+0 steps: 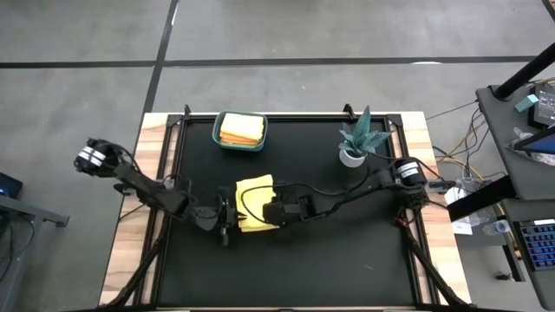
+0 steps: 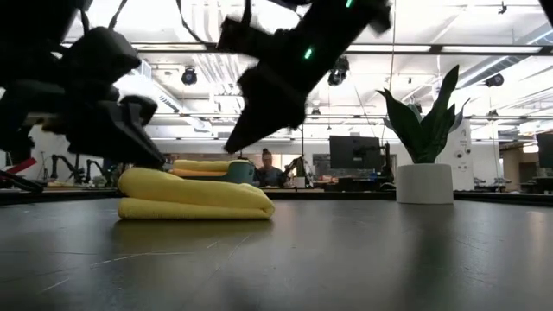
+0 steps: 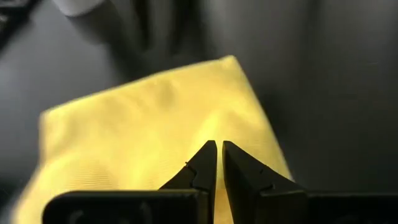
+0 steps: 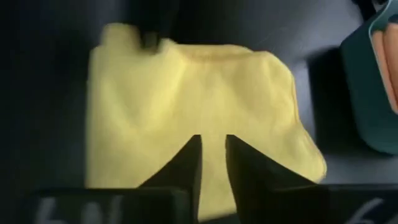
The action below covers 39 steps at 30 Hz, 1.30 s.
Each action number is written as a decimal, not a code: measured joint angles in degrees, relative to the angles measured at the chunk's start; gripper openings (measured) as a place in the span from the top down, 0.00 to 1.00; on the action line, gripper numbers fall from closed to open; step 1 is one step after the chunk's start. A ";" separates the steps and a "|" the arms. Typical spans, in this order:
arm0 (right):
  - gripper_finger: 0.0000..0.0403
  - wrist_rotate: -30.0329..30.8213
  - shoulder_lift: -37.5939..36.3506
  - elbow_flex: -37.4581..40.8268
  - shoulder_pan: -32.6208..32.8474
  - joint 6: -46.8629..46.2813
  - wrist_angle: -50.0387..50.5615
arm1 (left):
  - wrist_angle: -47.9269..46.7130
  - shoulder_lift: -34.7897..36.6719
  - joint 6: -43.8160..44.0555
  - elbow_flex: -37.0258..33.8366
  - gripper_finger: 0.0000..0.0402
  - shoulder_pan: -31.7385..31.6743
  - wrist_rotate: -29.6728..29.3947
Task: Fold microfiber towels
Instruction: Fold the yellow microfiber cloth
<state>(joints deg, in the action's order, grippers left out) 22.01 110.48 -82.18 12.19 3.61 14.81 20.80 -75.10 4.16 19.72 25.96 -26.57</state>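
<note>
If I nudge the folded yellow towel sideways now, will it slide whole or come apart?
The yellow towel looks soft and floppy, its layers loosely stacked with rounded edges, so a push would probably shift the top layer first. It seems light; on the smooth black table it may slide, bunching rather than staying square.

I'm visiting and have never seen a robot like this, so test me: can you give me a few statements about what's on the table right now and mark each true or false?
1. A folded yellow towel lies on the table's dark mat. True.
2. The teal bin is empty. False: it holds folded towels, yellow and orange.
3. The potted plant stands upright near the table's far right side. True.
4. The left gripper gapes wide open. False: its fingers are nearly together, above the towel.
5. The right gripper carries the towel in the air. False: the towel rests flat on the table.
</note>
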 joint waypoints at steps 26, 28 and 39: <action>0.98 -9.96 9.36 3.81 -11.25 -4.97 -24.71 | 4.10 -7.23 13.37 0.16 0.97 -0.50 13.58; 0.98 -9.87 8.64 3.81 -10.83 -4.17 -24.21 | 1.55 -5.46 13.32 0.16 0.97 -0.50 13.51; 0.98 -9.96 1.92 6.18 -6.08 1.38 -19.67 | -12.46 8.95 10.46 0.18 0.97 -2.28 9.41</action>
<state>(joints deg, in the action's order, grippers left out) 12.05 112.40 -75.99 6.10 4.99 -4.86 8.34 -66.15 14.62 19.90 23.67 -17.17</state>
